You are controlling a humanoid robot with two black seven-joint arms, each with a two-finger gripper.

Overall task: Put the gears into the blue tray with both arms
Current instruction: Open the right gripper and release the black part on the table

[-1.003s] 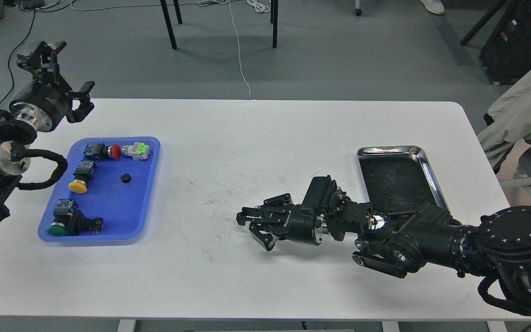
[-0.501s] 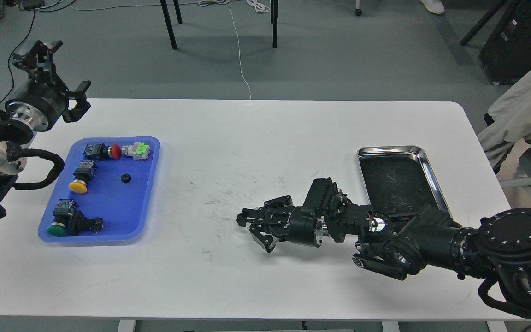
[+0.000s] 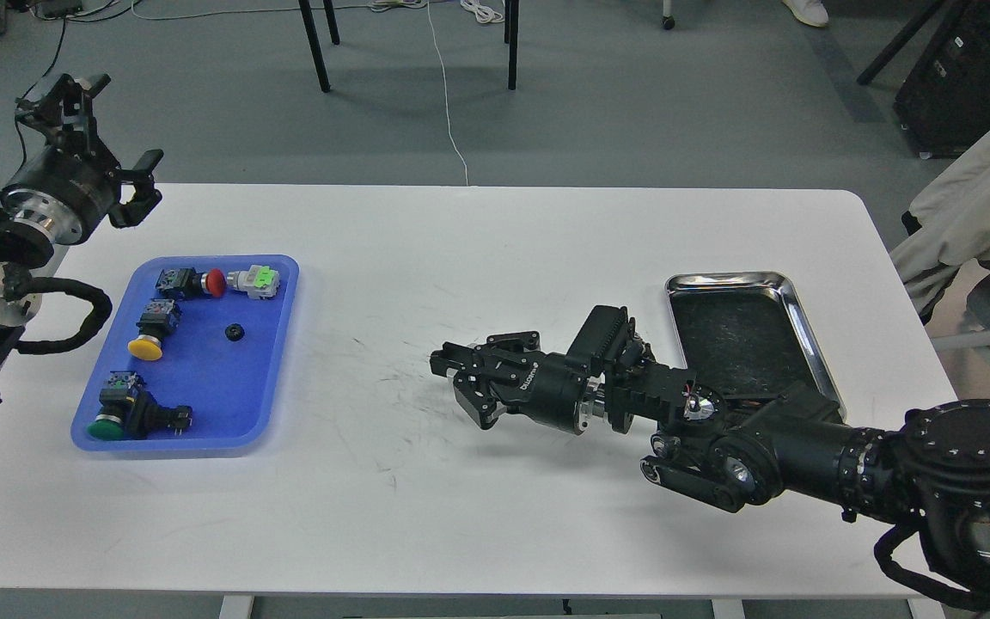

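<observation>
One tiny black toothed gear [image 3: 235,332] is lying in my bright blue plastic tray [image 3: 280,297] among button switches [image 3: 149,331], near the white table's [image 3: 495,249] left edge. The shiny silver metal tray [image 3: 809,331] is sitting by the right edge. My left gripper [image 3: 108,142] is hanging with fingers spread wide; my right gripper [image 3: 452,383] is pointing left mid-table, and its fingers are closed.

One gear in the tray, the second nowhere to be seen.

A tiny black toothed gear [image 3: 235,332] lies flat on the floor of the blue tray [image 3: 203,437], right of its middle, clear of the rim. The tray, bright blue with rounded corners and a low rim, sits flat on the table's left side.
</observation>
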